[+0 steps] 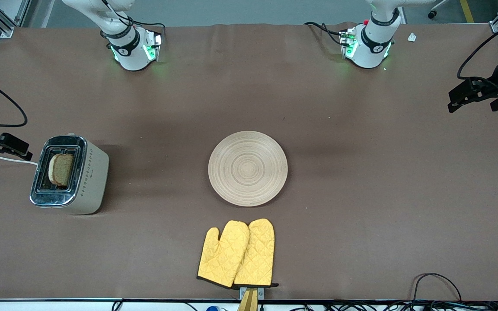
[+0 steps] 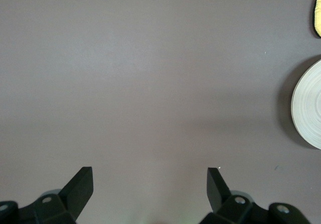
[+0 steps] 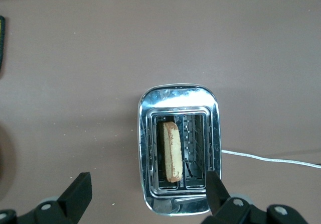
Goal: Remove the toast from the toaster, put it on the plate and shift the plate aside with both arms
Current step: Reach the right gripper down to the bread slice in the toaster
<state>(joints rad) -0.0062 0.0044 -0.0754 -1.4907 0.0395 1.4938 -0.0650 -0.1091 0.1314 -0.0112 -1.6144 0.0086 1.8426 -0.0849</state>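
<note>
Right hand first: it hangs in the air at the right arm's end of the tabletop, just beside the toaster. On my right wrist feed the right hand has its two black fingers spread wide, gripping nothing. That feed looks straight down onto the toaster's chrome top.

I can see the toast standing on edge in one of the toaster's two slots, its top poking up above the opening. From the right wrist it shows as a narrow tan slab with a darker crust. A white cord runs from the toaster across the brown cloth.

Moving along, the wooden plate lies flat near the middle of the tabletop, well apart from the toaster, its ring grooves facing up and bare. Two yellow quilted oven mitts lie overlapping, nearer to the front camera than the plate and not touching it.

At the left arm's end, the left hand is up in the air, well apart from the plate. My left wrist feed shows the left hand over bare brown cloth, fingers parted and unloaded. The plate's rim and a sliver of yellow mitt sit at that feed's edge.
</note>
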